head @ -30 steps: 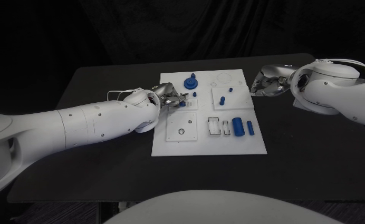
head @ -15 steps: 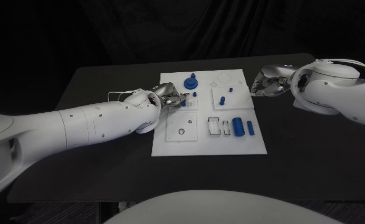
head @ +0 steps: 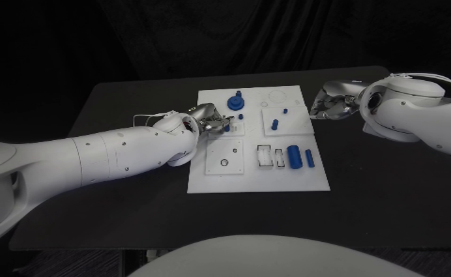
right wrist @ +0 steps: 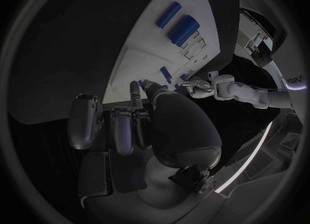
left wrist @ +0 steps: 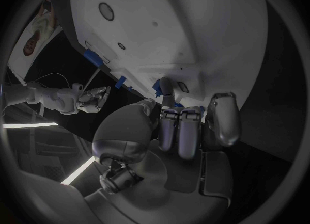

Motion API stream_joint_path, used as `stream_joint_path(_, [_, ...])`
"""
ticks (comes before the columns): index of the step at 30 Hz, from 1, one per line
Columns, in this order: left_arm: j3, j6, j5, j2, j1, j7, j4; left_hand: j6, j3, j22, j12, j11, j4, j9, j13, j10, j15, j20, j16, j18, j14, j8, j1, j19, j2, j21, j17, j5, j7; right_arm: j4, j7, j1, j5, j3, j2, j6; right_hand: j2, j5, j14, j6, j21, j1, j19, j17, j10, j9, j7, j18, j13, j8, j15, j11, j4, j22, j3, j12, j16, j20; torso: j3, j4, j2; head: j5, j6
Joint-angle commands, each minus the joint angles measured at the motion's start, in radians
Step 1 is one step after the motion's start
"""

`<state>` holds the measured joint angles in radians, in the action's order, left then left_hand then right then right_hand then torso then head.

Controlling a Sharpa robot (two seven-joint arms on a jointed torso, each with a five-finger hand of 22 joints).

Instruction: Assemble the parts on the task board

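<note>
White task board point(head: 253, 179) square in the middle of the frame on the black table point(head: 122, 104), with wide dark margins of tabletop at left, right and along the near edge. Less room behind it, toward the dark curtain point(head: 225, 16) across the top of the frame.

Left hand point(head: 212, 122) over the board's left edge, just above centre, fingers curled in close together; seems to pinch a small blue piece point(left wrist: 157, 85) at the fingertips in the left wrist view, against a raised white block on the board. Hard to tell for certain whether truly gripped or only touched.

Right hand point(head: 329, 106) just off the board's right edge, upper right of centre, hanging beside it over bare tabletop. Fingers point(right wrist: 123, 126) curled in side by side in the right wrist view, nothing visible in them.

On the board: a large blue knob point(head: 236, 102) near the top centre, a short blue peg point(head: 276, 122) standing right of centre, a fat blue cylinder point(head: 294, 156) and a thin blue bar point(head: 309, 157) lying side by side at lower right, close to the right edge. Just left of those, a white frame with slots point(head: 270, 156). Lower left of the board a flat square panel with a small ring point(head: 225, 161). Faint circle outline point(head: 274, 100) at top right.
</note>
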<state>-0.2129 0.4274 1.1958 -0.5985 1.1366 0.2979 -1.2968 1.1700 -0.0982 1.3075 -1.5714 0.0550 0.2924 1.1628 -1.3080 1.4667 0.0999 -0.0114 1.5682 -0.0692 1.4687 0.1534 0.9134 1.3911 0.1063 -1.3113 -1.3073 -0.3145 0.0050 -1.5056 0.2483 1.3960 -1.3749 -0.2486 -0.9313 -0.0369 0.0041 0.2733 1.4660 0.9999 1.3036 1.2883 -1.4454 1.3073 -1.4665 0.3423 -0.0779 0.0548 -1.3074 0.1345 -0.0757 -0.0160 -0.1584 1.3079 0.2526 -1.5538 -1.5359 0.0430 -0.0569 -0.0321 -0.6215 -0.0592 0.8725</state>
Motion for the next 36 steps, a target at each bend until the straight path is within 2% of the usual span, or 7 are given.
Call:
stream_joint_path(1, [0.000,0.031,-0.005,-0.018,-0.002,-0.009,-0.026,-0.016,0.012,0.090,0.001,0.008,-0.001,0.050,-0.263,0.104,0.007,0.003,0.003,-0.002,0.102,0.022,0.035,0.013,-0.011,-0.009,-0.263,0.002,-0.003,-0.002,0.014,-0.002,-0.002,0.001,-0.003,-0.010,0.001,0.001,0.091,0.008,-0.006,0.009,0.008,0.227,-0.082,0.002,0.000,0.009,-0.242,0.001,0.006,0.005,0.008,0.173,0.000,0.002,0.004,0.000,0.0005,-0.0003,0.000,-0.001,0.000])
stream_joint_path(7, [0.000,0.048,-0.005,-0.067,0.022,-0.004,-0.088,-0.046,0.015,0.098,0.001,0.009,-0.004,0.101,-0.263,0.104,0.008,0.005,0.003,0.000,0.102,0.034,0.090,0.019,-0.034,-0.014,-0.263,0.002,-0.003,-0.002,0.011,-0.002,-0.002,0.001,-0.005,-0.020,0.000,0.001,0.092,0.009,-0.006,0.009,0.008,0.229,-0.084,0.002,0.000,0.009,-0.244,0.001,0.006,0.005,0.010,0.173,0.000,0.000,0.002,0.000,0.0004,0.0001,0.001,0.000,0.000])
stream_joint_path(14, [0.000,-0.001,-0.005,-0.122,0.098,-0.042,-0.123,-0.085,0.006,0.114,0.001,0.004,-0.007,0.146,-0.263,0.104,0.004,0.003,0.003,0.005,0.102,0.036,0.155,0.031,-0.056,-0.029,-0.263,-0.074,0.002,0.002,0.003,-0.002,-0.002,0.001,-0.005,-0.034,0.000,0.000,0.092,0.009,-0.004,0.009,0.007,0.229,-0.084,0.002,0.000,0.009,-0.244,0.001,0.006,0.005,0.011,0.174,0.000,0.000,0.002,0.000,0.0008,-0.0023,0.000,0.001,0.000])
stream_joint_path(15, [0.000,-0.007,-0.005,-0.127,0.107,-0.056,-0.123,-0.095,-0.006,0.126,0.001,0.006,-0.025,0.156,-0.263,0.104,0.005,0.003,0.003,0.009,0.102,0.041,0.198,0.040,-0.071,-0.045,-0.263,-0.105,0.001,0.002,0.002,-0.002,-0.002,0.001,-0.005,-0.036,0.000,0.000,0.092,0.009,-0.004,0.009,0.007,0.229,-0.084,0.002,0.000,0.009,-0.244,0.001,0.006,0.005,0.011,0.174,0.000,0.000,0.002,0.000,0.0008,-0.0028,0.000,0.001,0.000])
stream_joint_path(21, [0.000,-0.069,-0.005,-0.152,0.163,-0.083,-0.107,-0.111,-0.014,0.147,0.001,0.004,-0.015,0.167,-0.263,0.104,0.003,0.001,0.003,0.016,0.102,0.049,0.248,0.056,-0.098,-0.071,-0.263,-0.107,0.003,0.005,-0.006,-0.002,-0.002,0.001,-0.004,-0.048,-0.001,0.000,0.092,0.010,-0.003,0.008,0.007,0.230,-0.086,0.002,0.000,0.009,-0.246,0.001,0.006,0.005,0.011,0.174,-0.001,-0.001,0.001,0.000,-0.0006,-0.0033,-0.001,0.000,0.000])
stream_joint_path(31, [0.000,-0.246,-0.111,-0.107,0.189,-0.006,0.011,-0.148,-0.019,0.148,0.001,-0.005,-0.005,0.162,-0.263,0.104,-0.004,-0.004,0.003,0.015,0.102,0.034,0.266,0.051,-0.098,-0.066,-0.263,-0.098,0.014,0.007,-0.013,-0.002,-0.002,0.001,-0.003,-0.050,-0.002,0.000,0.092,0.010,-0.002,0.008,0.006,0.231,-0.086,0.003,0.000,0.008,-0.246,0.001,0.006,0.005,0.012,0.174,-0.001,-0.001,0.000,0.000,-0.0015,0.0007,0.000,0.002,0.000])
stream_joint_path(36, [0.000,-0.300,-0.133,-0.067,0.190,0.007,0.078,-0.156,-0.006,0.151,0.001,-0.014,-0.002,0.159,-0.263,0.104,-0.011,-0.012,0.003,0.015,0.102,0.029,0.250,0.050,-0.095,-0.065,-0.263,-0.040,0.023,0.008,-0.012,-0.003,-0.002,0.001,-0.002,-0.048,-0.002,0.000,0.092,0.010,-0.003,0.009,0.006,0.230,-0.085,0.003,0.000,0.009,-0.245,0.001,0.006,0.005,0.012,0.174,-0.001,0.000,0.001,0.000,0.0027,-0.0006,-0.004,0.001,0.000])
